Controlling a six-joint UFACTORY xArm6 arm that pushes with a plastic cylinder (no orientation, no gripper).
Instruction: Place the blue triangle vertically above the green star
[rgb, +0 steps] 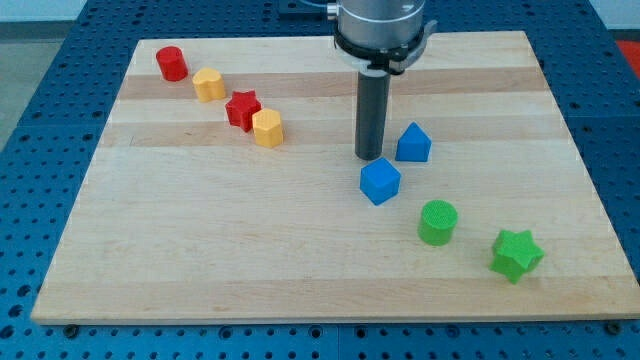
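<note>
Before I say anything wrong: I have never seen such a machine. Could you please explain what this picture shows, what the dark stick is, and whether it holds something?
There is one picture, from a single camera looking down at a wooden board.

The grey machine at the view's top is a robot arm. It has no grasping tool, only a straight dark rod. The rod's lower end, my tip, slides on the board and pushes blocks. It holds nothing.

My tip stands just above the blue cube and left of the blue triangle.

Lower right lie a green cylinder and a green star.

At upper left, in a slanting row: a red cylinder, a yellow block, a red star, another yellow block.
</note>
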